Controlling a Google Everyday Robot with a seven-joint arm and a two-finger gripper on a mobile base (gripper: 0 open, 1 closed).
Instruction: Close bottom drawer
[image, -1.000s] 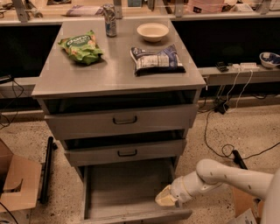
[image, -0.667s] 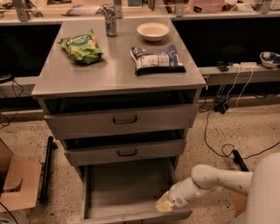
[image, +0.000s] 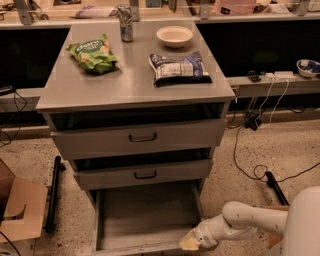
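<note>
The bottom drawer (image: 145, 210) of the grey cabinet is pulled far out, its plain grey inside empty; its front lies at the lower frame edge and the handle is not seen. My gripper (image: 189, 243) sits at the drawer's front right corner, at the end of the white arm (image: 250, 222) that comes in from the lower right. The middle drawer (image: 142, 173) and the top drawer (image: 140, 137), each with a dark bar handle, stand slightly open above it.
On the cabinet top (image: 135, 85) lie a green chip bag (image: 92, 52), a blue-white bag (image: 179, 67), a can (image: 125, 22) and a bowl (image: 174, 36). A cardboard box (image: 17, 210) and a black pole (image: 52, 192) stand left. Cables (image: 250, 165) run on the floor right.
The arm has moved lower and nearer the drawer's front right corner. The drawer is still as far out as before.
</note>
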